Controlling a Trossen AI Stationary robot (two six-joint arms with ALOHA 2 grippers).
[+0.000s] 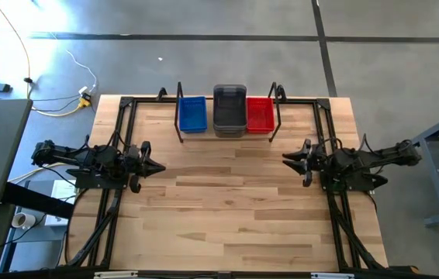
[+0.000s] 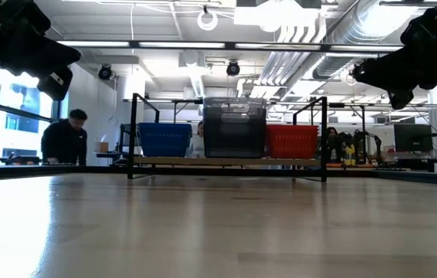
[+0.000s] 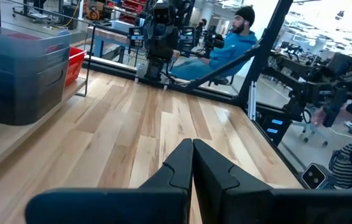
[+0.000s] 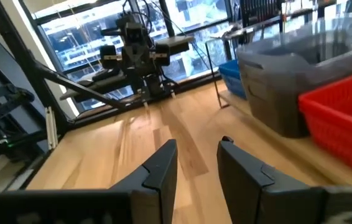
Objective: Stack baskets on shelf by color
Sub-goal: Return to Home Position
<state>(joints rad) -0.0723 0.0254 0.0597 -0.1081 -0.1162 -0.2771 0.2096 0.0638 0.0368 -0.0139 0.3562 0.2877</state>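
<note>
The black wire shelf (image 1: pixel 227 133) stands at the table's far edge and carries three piles of baskets. The blue baskets (image 1: pixel 192 114) sit on its left, the grey baskets (image 1: pixel 229 110) in the middle, standing taller, and the red baskets (image 1: pixel 260 114) on its right. In the low view they show as blue (image 2: pixel 160 139), grey (image 2: pixel 234 127) and red (image 2: pixel 292 141). My left gripper (image 1: pixel 157 167) hovers shut over the table's left side, holding nothing. My right gripper (image 1: pixel 287 159) hovers over the right side, open by a small gap (image 4: pixel 198 155), also free of any object.
Black arm-mounting rail frames (image 1: pixel 119 139) run along both table sides. The wooden table top (image 1: pixel 235 209) lies between the arms. People sit and stand in the room beyond the table, one in a blue top (image 3: pixel 235 43) and one in dark clothes (image 2: pixel 64 139).
</note>
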